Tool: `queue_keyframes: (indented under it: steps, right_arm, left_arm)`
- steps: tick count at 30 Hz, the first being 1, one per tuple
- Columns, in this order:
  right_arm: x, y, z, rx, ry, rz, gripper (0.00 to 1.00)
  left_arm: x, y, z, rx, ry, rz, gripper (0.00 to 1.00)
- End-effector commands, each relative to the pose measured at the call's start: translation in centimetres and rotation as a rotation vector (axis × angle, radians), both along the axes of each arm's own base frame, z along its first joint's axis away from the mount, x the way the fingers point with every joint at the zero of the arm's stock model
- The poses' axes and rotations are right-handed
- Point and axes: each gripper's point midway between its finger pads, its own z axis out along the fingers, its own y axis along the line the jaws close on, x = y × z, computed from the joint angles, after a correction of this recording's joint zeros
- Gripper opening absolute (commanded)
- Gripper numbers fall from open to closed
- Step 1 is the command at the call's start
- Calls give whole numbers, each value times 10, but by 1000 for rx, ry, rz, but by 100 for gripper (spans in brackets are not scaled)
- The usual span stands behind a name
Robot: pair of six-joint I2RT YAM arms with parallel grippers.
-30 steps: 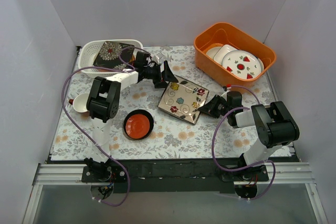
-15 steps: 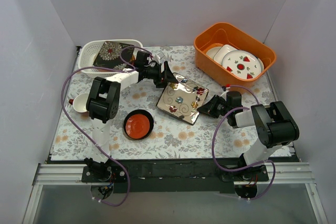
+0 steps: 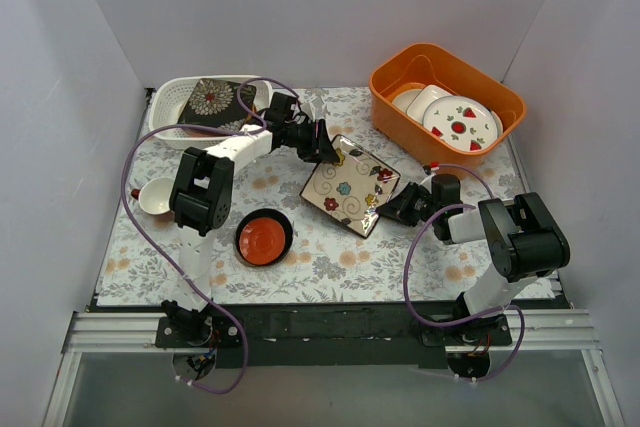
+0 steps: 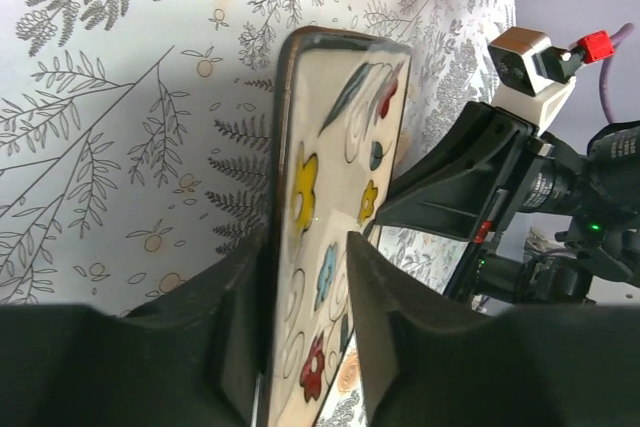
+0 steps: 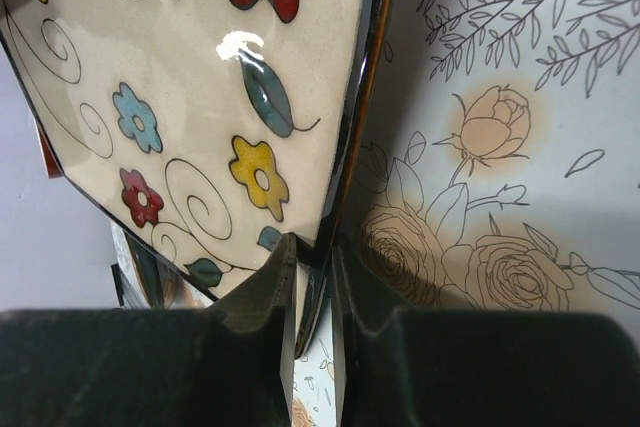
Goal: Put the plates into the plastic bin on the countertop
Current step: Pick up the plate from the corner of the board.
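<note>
Top view, directions by clock face from desk centre.

1. Cream flowered square plate (image 3: 348,190): near the centre of the desk (image 3: 330,262), outside the plastic bin (image 3: 163,107). Whether it touches the desk cannot be told.
2. Left end effector (image 3: 322,144): at the plate's 11 o'clock corner. The left wrist view shows one finger (image 4: 240,332) behind the plate's back and the other before its patterned face, closing on the plate.
3. Right end effector (image 3: 392,209): at the plate's 4 o'clock edge. The right wrist view shows both fingers (image 5: 262,292) clenched on the dark rim, grasping the same plate.
4. Plastic bin: at 10 o'clock on the desk, with the dark floral square plate (image 3: 212,102) lying in it.
5. Red dish (image 3: 263,238): at 7 o'clock, flat on the desk, apart from both arms.
6. Orange tub (image 3: 400,82): at 2 o'clock, holding white strawberry plates (image 3: 460,125).
7. Small white cup (image 3: 155,197): at 9 o'clock, by the desk edge.
</note>
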Motion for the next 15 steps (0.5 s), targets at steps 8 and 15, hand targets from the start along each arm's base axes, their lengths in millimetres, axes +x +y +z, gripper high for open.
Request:
queue_keyframes:
  steps: [8, 15]
  right_arm:
    - [18, 15, 28, 23, -162, 56, 5]
    - [18, 15, 29, 23, -168, 56, 5]
  left_arm:
    - [-67, -53, 40, -149, 66, -265, 5]
    - [-72, -57, 34, -135, 78, -287, 0]
